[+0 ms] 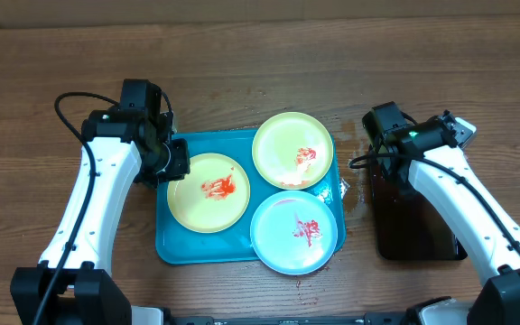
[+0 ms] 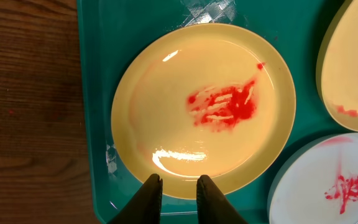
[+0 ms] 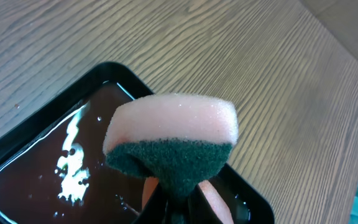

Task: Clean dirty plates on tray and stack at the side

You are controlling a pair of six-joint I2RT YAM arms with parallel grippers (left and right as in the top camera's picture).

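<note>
Your left pincer (image 2: 179, 182), jaws slightly apart, hovers well above the rim of the yellow plate (image 2: 166, 87) on the turquoise tray (image 1: 171, 246) mid-table. Only the right wrist view shows your right pincer (image 3: 174, 202) clamping a pink-green sponge (image 3: 173, 124) over the dark tray (image 3: 36, 118).

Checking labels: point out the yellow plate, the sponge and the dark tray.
yellow plate (image 2: 202, 109), left wrist view, smeared centre.
sponge (image 3: 173, 124), right wrist view, pink foam top.
dark tray (image 1: 403, 230), overhead view, bare floor.
</note>
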